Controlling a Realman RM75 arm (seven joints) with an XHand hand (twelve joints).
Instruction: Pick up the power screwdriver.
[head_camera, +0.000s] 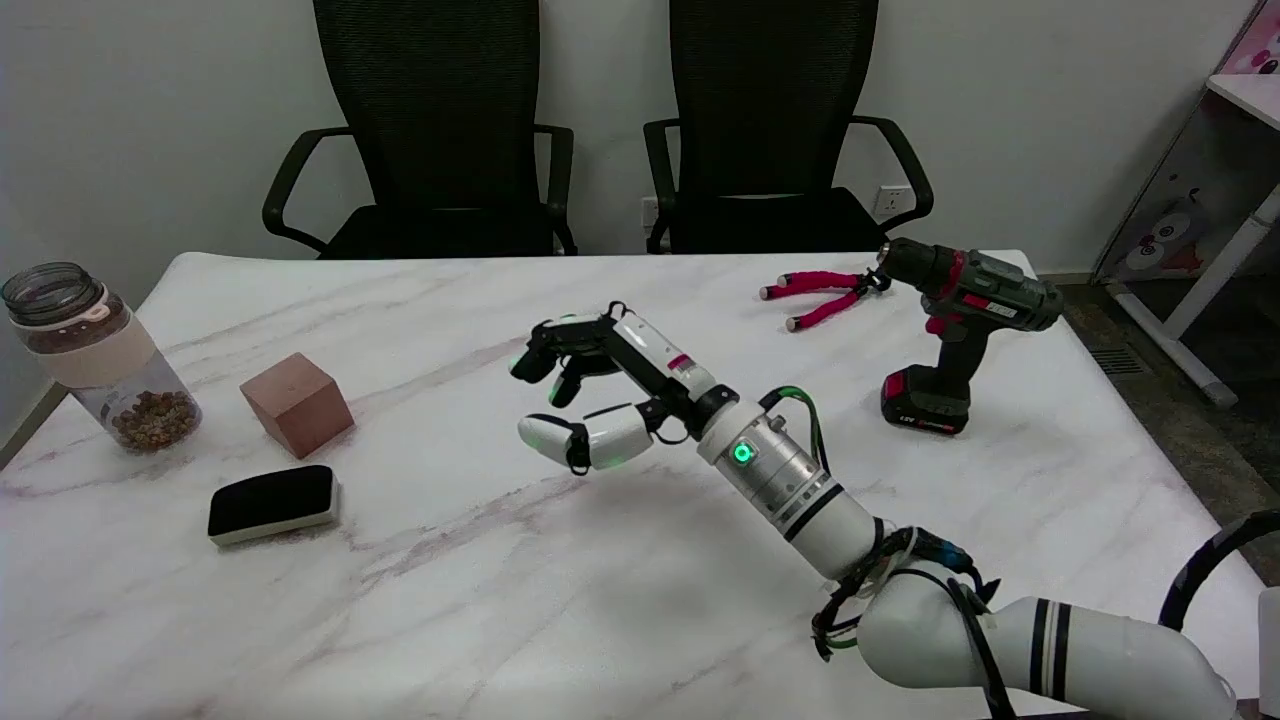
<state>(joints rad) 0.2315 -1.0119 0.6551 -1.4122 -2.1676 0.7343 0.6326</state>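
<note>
Right arm cut off at lower right corner; a dark curved cable at that edge is only partly in frame. Two black mesh office chairs (430, 120) behind the tabletop lose their tops to the upper frame edge. Label on the screwdriver's battery too small to read.

Tabletop (560, 620): white marble-look slab, faint pinkish-grey veining, glossy. Plain pale wall behind, with a socket between the chairs. White furniture at far right, partly out of frame.

Right hand (600, 400) hovers mid-table, fingers apart and loosely curled, holding nothing; black-and-white shell, green lights at fingertips and wrist.

Power screwdriver (960, 330) stands upright on its battery base at the right side of the tabletop, well apart from the hand; dark body, red accents, chuck pointing left. Its chuck looks to be touching a small pink-legged tripod (825, 293).

Left side: clear jar (95, 355) holding brown pellets, reddish-brown cube (296, 403), black board eraser (271, 503) with pale base.
</note>
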